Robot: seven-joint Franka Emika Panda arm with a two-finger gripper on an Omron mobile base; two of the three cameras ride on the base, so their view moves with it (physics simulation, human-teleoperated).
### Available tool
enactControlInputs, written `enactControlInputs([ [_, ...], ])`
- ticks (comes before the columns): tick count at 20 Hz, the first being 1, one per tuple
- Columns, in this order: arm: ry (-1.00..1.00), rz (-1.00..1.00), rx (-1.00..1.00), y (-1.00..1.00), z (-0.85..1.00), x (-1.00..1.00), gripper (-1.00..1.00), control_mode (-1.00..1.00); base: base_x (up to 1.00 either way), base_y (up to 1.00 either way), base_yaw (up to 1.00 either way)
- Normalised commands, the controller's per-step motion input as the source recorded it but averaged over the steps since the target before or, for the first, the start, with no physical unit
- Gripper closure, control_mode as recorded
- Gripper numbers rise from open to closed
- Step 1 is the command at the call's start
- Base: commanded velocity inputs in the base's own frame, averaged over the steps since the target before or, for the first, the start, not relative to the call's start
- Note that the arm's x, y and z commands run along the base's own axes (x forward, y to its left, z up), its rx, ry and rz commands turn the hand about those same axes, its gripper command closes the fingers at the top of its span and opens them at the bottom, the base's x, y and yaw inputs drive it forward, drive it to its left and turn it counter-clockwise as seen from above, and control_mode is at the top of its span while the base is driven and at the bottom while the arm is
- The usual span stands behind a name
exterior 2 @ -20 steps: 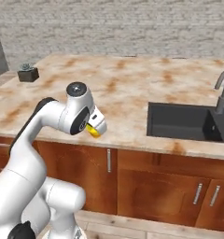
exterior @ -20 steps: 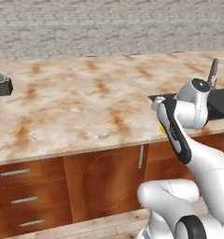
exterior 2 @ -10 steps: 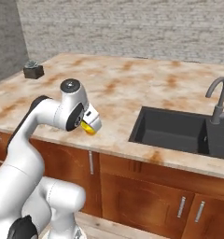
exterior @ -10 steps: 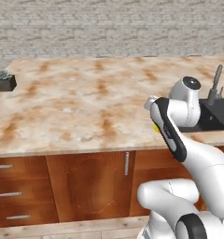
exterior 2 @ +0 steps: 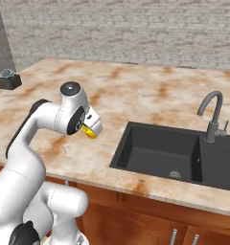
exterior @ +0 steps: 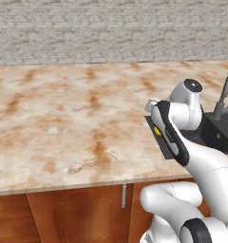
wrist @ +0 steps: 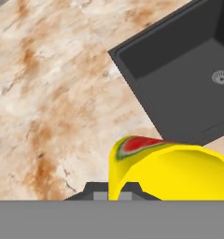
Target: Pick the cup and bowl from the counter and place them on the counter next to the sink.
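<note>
Marble counter (exterior 2: pixel 136 95), dark sink (exterior 2: pixel 160 150), grey brick wall (exterior 2: pixel 136 28)

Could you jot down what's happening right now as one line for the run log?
gripper: shut on yellow cup | position: above counter, left of sink | bowl: unseen

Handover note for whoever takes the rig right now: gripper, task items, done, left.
Gripper: shut on the yellow cup, seen close up in the hand view, with a red-and-green patch on its side. It is held above the counter, just left of the sink.
Sink: dark basin with a curved faucet behind it.
Bowl: not visible in these frames.
Small dark planter sits at the counter's far left.
Done: cup picked up and carried to the sink side.
Left: set the cup down beside the sink, then fetch the bowl and place it there too.
</note>
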Motion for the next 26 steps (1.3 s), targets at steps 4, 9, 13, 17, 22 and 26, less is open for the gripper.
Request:
enactControlInputs([
  [4, 0.0, 0.0, 0.0, 0.0, 0.0, 0.0, 1.0, 1.0, 0.0, 0.0, -0.01],
  [9, 0.0, 0.0, 0.0, 0.0, 0.0, 0.0, 1.0, 1.0, 0.0, 0.0, 0.0],
  [13, 0.0, 0.0, 0.0, 0.0, 0.0, 0.0, 1.0, 1.0, 0.0, 0.0, 0.0],
  [17, 0.06, 0.0, 0.0, 0.02, 0.0, 0.06, 1.0, -1.0, 0.0, 0.0, 0.0],
  [22, 0.32, 0.0, -0.03, 0.04, 0.03, 0.31, 1.0, -1.0, 0.0, 0.0, 0.0],
  [26, 0.22, 0.0, -0.04, -0.04, 0.0, 0.42, 1.0, -1.0, 0.0, 0.0, 0.0],
])
